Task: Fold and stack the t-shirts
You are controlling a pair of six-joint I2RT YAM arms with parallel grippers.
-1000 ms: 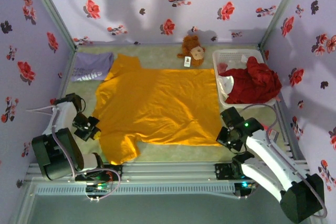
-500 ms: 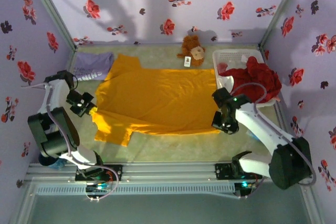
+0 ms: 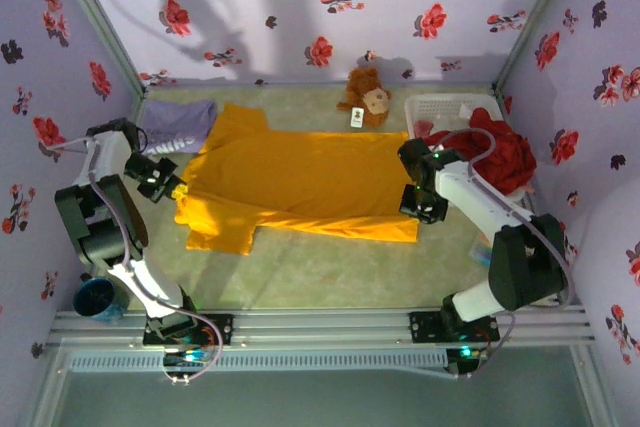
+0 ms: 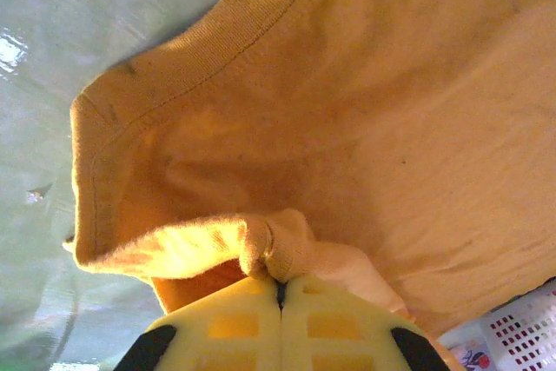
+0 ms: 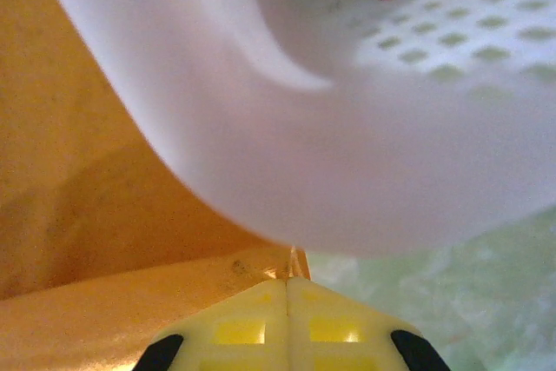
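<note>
The orange-yellow t-shirt [image 3: 310, 182] lies across the middle of the table, its near edge lifted and drawn back over itself. My left gripper [image 3: 163, 185] is at its left side, shut on a bunched bit of the shoulder, by the collar. At the right corner my right gripper [image 3: 421, 203] is shut on the shirt's thin edge [image 5: 294, 260], close against the white basket [image 5: 347, 145]. The pale lavender t-shirt [image 3: 176, 127], with white lettering, lies folded at the back left, apart from both grippers.
The white slatted basket [image 3: 440, 107] at the back right holds a red cloth [image 3: 497, 155] and crowds the right arm. A brown plush toy [image 3: 367, 95] sits at the back wall. A blue cup [image 3: 95, 297] stands at the near left. Flowered walls enclose the table.
Both grippers have moved away from the near edge toward the back, pulling the orange shirt's near edge with them. The shirt now covers less of the table front to back.
</note>
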